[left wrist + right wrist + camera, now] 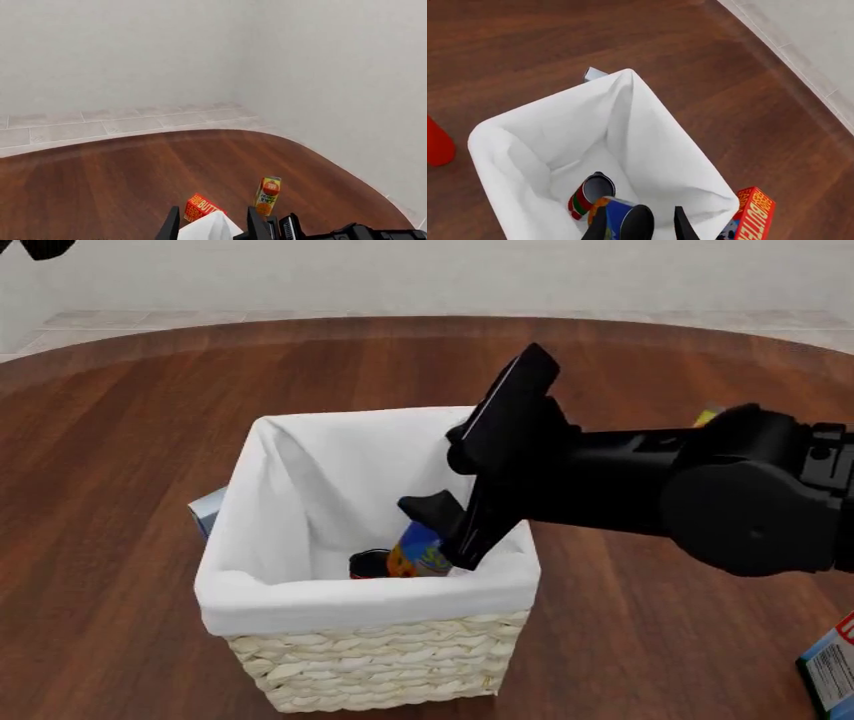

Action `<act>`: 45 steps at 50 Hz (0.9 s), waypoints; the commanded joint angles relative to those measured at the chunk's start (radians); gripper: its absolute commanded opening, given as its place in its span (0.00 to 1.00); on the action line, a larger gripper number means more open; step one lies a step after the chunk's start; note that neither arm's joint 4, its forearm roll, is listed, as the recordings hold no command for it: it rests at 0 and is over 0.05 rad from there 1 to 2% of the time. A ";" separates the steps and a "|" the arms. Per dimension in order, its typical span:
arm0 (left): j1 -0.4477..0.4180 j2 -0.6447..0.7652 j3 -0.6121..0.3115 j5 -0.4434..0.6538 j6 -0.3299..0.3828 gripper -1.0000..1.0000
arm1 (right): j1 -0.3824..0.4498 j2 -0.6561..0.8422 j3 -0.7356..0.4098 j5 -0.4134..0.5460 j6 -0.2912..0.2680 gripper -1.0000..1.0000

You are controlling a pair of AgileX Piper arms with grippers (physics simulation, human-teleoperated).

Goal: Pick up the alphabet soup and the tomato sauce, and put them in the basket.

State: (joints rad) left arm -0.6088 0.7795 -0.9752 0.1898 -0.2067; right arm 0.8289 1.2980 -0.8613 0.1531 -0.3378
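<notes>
The brown wooden worktop [120, 440] is seen across all three views, bounded by a pale tiled floor and white walls. Near its front edge the basket [380, 660] is placed, its white cloth lining folded over the woven rim. The right arm [721, 490] is extended from the right across the basket's right side, and its fingers [430, 532] are lowered inside the lining.

Both cans are found in the basket. The soup [422, 552] is seen tilted on the basket floor, directly at the right fingers; in the right wrist view the soup [617, 212] is partly covered by one dark finger [639, 220], and whether it is gripped or merely touched cannot be told, nor can the width of the opening be judged. The sauce [586, 197] is stood upright just beside the soup, its dark top turned upward toward the camera; in the front view only a dark and red part of the sauce [368, 564] is visible.

The left fingers [210, 227] are shown at the edge of the left wrist view, spread apart with nothing clamped; the basket's cloth corner is seen beyond them. The left arm is otherwise out of the front view, except for a dark gripper tip at the top-left corner.

A juice carton [268, 195] is stood upright near the worktop's far curve, with a red butter box [201, 206] near it. A red object [437, 142] is cut off by the frame edge.
</notes>
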 commanded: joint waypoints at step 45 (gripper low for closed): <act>-0.005 0.004 -0.015 0.001 0.003 1.00 | 0.003 -0.064 -0.073 0.081 -0.011 1.00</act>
State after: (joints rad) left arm -0.6110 0.7831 -0.9890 0.1910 -0.2040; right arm 0.8288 1.2521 -0.9186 0.2135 -0.3441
